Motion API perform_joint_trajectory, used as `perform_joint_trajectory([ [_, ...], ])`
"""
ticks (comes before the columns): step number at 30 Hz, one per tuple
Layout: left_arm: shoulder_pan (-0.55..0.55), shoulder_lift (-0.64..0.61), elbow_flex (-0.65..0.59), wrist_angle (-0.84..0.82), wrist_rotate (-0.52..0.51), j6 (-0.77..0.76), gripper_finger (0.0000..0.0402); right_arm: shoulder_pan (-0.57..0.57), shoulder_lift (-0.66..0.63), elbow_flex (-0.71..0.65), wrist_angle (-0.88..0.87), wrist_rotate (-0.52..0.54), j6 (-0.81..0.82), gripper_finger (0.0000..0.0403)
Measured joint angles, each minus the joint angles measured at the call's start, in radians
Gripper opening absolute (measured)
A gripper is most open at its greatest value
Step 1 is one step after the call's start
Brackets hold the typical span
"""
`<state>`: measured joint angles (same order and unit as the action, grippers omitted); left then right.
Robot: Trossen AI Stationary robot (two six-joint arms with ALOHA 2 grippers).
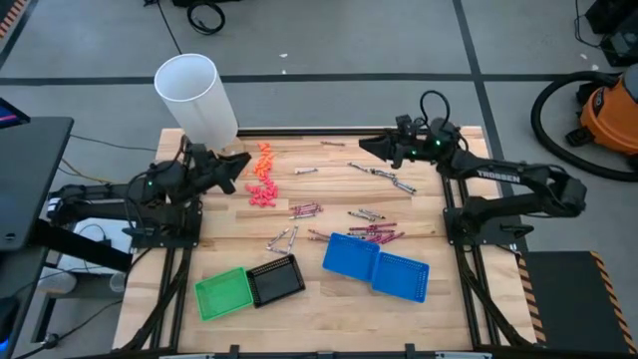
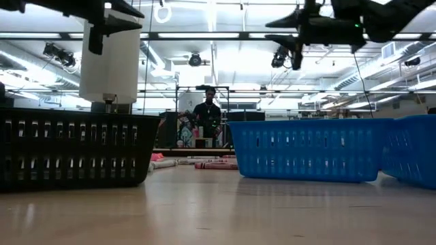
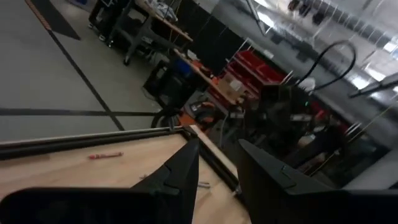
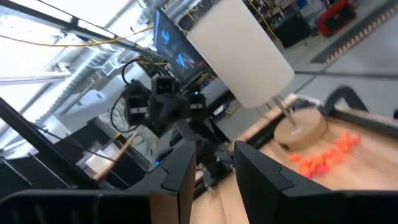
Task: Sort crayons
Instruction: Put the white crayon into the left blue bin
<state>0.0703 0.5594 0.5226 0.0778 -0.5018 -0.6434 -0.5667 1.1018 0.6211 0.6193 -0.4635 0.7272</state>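
Crayons lie scattered on the wooden table: a magenta bunch [image 1: 305, 210], a grey pair [image 1: 282, 239], a red bunch [image 1: 374, 232], and grey ones at the far side [image 1: 384, 175]. In the low view some crayons [image 2: 216, 164] show flat on the table. My left gripper [image 1: 242, 163] hovers above the table's far left, beside the orange-pink heap [image 1: 262, 179], open and empty; its fingers show in its wrist view [image 3: 217, 144]. My right gripper [image 1: 363, 144] hovers above the far middle, open and empty, fingers also in its wrist view [image 4: 214, 146].
A white cylinder on a round wooden base [image 1: 194, 95] stands at the far left corner. Two blue baskets [image 1: 374, 264] sit near the front right, a green one [image 1: 221, 292] and a black one [image 1: 274, 279] near the front left. A person [image 2: 206, 112] stands beyond the table.
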Motion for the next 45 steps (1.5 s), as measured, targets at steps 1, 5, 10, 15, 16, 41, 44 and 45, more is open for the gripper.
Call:
perform_joint_trajectory([
  [1, 0.0, 0.015, 0.01, 0.0, 0.005, 0.003, 0.0114, 0.0, 0.014, 0.019, 0.0, -0.001, 0.0, 0.0118],
  [5, 0.0, 0.083, 0.037, 0.001, 0.049, -0.021, 0.0114, 0.0, 0.065, 0.091, -0.026, -0.043, 0.035, 0.0118],
  [10, -0.002, 0.189, 0.077, -0.001, 0.132, -0.064, 0.0114, 0.003, 0.112, 0.208, -0.345, -0.106, -0.133, 0.0118],
  [15, -0.003, 0.298, 0.138, -0.028, 0.207, -0.078, 0.0114, 0.029, 0.141, 0.36, -0.859, 0.073, -0.47, 0.011],
  [16, -0.003, 0.32, 0.157, -0.051, 0.209, -0.078, 0.0114, 0.034, 0.148, 0.383, -0.944, 0.124, -0.534, 0.0108],
  [41, -0.003, 0.582, 0.368, -0.415, 0.212, -0.06, 0.0114, -0.033, 0.447, 0.421, -1.496, 0.342, -0.81, 0.01],
  [44, -0.013, 0.562, 0.369, -0.421, 0.211, -0.073, 0.0114, -0.033, 0.474, 0.421, -1.381, 0.34, -0.811, 0.01],
  [45, -0.02, 0.555, 0.369, -0.438, 0.211, -0.079, 0.0114, -0.033, 0.483, 0.421, -1.347, 0.34, -0.813, 0.01],
])
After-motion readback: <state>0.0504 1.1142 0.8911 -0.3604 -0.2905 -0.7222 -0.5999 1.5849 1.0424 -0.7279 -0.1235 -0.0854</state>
